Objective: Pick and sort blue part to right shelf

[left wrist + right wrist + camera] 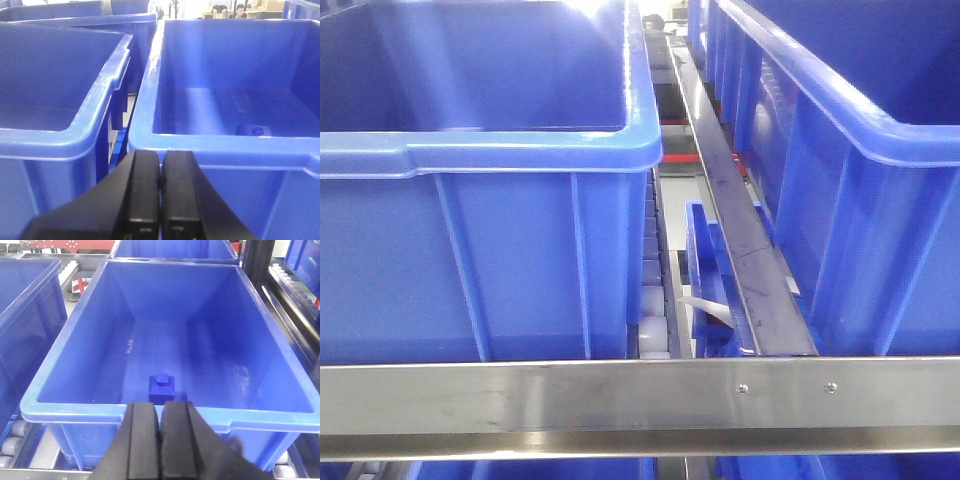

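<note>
I see both pincers clenched on nothing: the left gripper (pixel 160 200) sits at the near rim of a bin (pixel 225 142), the right gripper (pixel 160 440) at 6 o'clock of another bin (pixel 75 355). The blue part (pixel 161 387) lies on that bin's floor, just beyond the fingertips. The shelf bar (pixel 620 393) crosses the front view.

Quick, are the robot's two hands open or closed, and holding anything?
Left gripper: closed, holding nothing.
Right gripper: closed, holding nothing; blue part lies in the bin.
</note>
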`<state>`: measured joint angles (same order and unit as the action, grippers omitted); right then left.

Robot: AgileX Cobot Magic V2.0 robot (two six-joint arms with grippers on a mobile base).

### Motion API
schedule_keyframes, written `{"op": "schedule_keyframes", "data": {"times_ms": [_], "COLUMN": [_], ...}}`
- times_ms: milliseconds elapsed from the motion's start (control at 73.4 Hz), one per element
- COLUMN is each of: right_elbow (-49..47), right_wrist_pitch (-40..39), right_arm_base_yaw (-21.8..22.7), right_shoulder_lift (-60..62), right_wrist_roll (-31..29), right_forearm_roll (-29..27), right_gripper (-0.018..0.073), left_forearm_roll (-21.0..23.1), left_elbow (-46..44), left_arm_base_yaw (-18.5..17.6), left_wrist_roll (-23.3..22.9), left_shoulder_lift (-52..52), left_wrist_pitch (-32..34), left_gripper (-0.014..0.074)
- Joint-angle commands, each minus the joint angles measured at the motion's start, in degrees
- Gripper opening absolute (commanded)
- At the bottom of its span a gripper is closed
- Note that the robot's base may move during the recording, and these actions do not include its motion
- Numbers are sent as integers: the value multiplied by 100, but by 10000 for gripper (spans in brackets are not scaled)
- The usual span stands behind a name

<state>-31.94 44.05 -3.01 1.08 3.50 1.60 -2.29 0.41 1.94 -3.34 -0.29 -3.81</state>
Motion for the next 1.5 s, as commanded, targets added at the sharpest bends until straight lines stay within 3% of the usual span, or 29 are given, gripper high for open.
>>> {"op": "schedule_keyframes", "data": {"times_ms": [0, 313, 777, 831, 1486], "right_elbow": [-126, -45, 3264, 3238, 3244], "right_wrist_pitch": [-495, -800, -4989, -4639, -4606], "right_arm_base_yaw": [37, 37, 37, 37, 37], "right_shoulder_lift": [-1, -1, 32, 79, 79], "right_wrist_roll": [-31, -31, -31, -31, -31], "right_forearm_roll": [18, 277, 109, 52, 52], "right_gripper": [36, 36, 36, 36, 36], "left_forearm_roll": [53, 53, 53, 53, 53], "left_elbow": [137, 137, 137, 137, 137], "left_arm_base_yaw": [10, 10, 10, 10, 10], "left_wrist_roll": [-42, -42, -42, -42, -42], "left_shoulder_lift": [-141, -141, -141, -141, -141], "left_wrist_pitch": [459, 459, 459, 459, 459], "left_gripper": [132, 132, 132, 132, 132]}}
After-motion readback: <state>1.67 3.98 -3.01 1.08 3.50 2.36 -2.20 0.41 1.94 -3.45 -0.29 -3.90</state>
